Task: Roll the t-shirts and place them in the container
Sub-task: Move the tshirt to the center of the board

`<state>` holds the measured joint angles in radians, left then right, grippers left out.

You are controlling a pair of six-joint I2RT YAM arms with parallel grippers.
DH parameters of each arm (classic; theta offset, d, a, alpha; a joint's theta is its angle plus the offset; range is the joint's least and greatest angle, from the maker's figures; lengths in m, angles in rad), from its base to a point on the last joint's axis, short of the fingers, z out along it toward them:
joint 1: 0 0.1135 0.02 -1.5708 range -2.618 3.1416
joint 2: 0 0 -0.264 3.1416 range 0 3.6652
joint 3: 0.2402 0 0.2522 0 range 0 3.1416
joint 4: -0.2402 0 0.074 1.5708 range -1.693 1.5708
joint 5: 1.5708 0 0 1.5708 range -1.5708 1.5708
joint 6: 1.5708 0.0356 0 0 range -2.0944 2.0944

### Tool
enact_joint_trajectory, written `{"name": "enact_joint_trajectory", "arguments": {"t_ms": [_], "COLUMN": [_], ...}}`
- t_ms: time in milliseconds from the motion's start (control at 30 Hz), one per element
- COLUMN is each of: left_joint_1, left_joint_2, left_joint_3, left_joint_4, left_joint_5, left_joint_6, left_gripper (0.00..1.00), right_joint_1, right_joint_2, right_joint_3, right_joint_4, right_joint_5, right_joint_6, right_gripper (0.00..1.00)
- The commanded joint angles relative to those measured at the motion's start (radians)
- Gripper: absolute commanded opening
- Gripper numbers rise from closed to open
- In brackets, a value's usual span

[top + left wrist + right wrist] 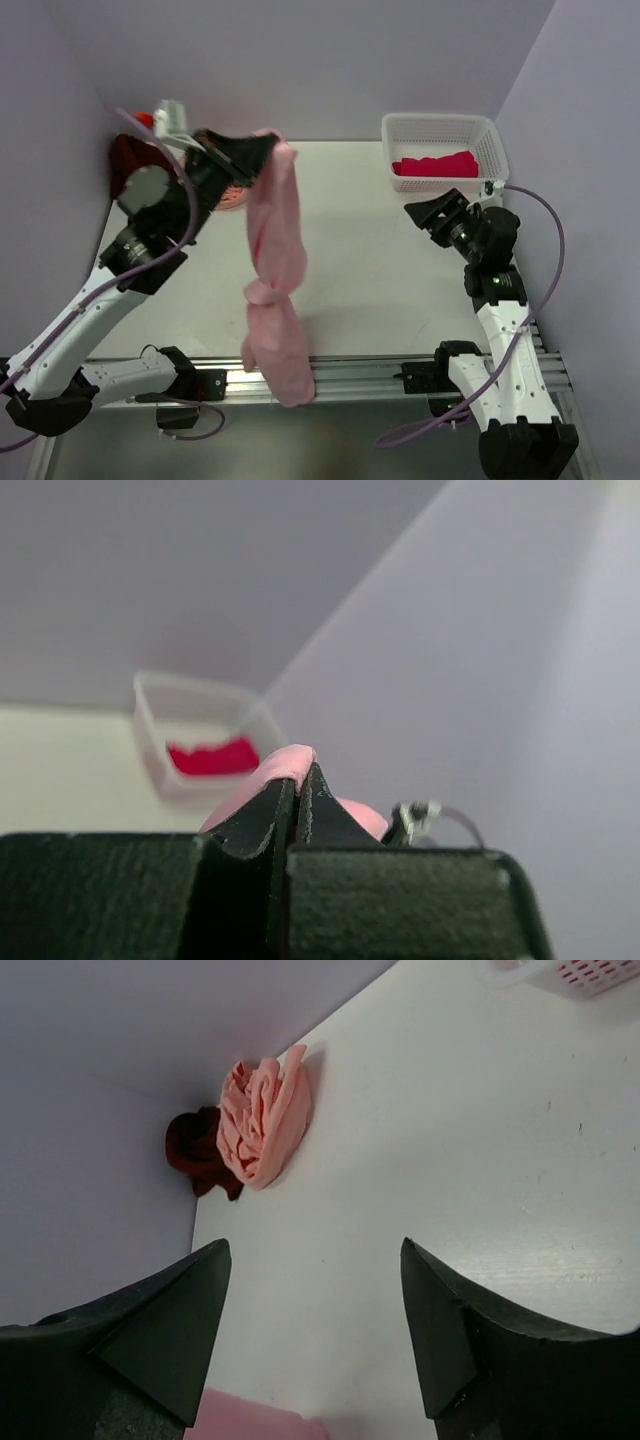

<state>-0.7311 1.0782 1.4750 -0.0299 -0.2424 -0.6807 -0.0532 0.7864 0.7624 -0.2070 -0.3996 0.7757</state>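
A robot lab cell: white table (390,270) boxed by plain lilac walls (330,60), arms (505,340) bolted to a metal rail (350,372)

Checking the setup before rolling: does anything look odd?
Yes. The light pink shirt hangs from the shut left pincer, bunched into a twisted rope with a knot-like lump midway, not spread flat on the table. Its lower end appears to dangle past the near edge.

Left fingers (240,150) pinch light pink cloth t-shirt (275,260), hanging twisted over tabletop (380,270). Crimson-pink shirt (435,163) in white lattice plastic basket (440,122).
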Motion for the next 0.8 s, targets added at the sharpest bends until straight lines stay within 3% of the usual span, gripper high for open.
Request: {"name": "enact_joint_trajectory", "arguments": {"t_ms": [0, 100, 200, 300, 400, 500, 700, 767], "left_joint_1": [-0.088, -0.106, -0.111, -0.113, -0.107, -0.044, 0.102, 0.127], "left_joint_2": [-0.102, -0.158, -0.13, -0.072, 0.009, 0.162, 0.471, 0.557], "left_joint_3": [-0.108, -0.272, -0.335, -0.393, -0.368, -0.212, -0.072, -0.053], "left_joint_4": [-0.018, -0.03, -0.056, -0.041, -0.091, -0.207, -0.31, -0.312], "left_joint_5": [0.025, 0.067, 0.09, 0.019, -0.108, -0.098, 0.121, 0.159], "left_joint_6": [-0.078, -0.128, -0.132, -0.079, -0.045, 0.02, 0.058, 0.064], "left_gripper": [0.0, 0.0, 0.0, 0.0, 0.0, 0.0, 0.01, 0.18], "right_joint_1": [0.025, 0.041, 0.041, 0.042, 0.042, 0.042, 0.042, 0.044], "right_joint_2": [-0.048, -0.082, -0.137, -0.168, -0.173, -0.184, -0.177, -0.168], "right_joint_3": [-0.081, -0.124, -0.167, -0.179, -0.166, -0.164, -0.189, -0.189], "right_joint_4": [0.0, -0.042, -0.037, -0.037, -0.06, -0.078, -0.055, -0.048], "right_joint_5": [-0.079, -0.053, -0.041, -0.041, -0.038, -0.028, -0.044, -0.054], "right_joint_6": [-0.044, -0.058, -0.046, -0.032, -0.036, -0.046, -0.041, -0.041], "right_gripper": [0.75, 0.75, 0.74, 0.74, 0.74, 0.74, 0.74, 0.74]}}
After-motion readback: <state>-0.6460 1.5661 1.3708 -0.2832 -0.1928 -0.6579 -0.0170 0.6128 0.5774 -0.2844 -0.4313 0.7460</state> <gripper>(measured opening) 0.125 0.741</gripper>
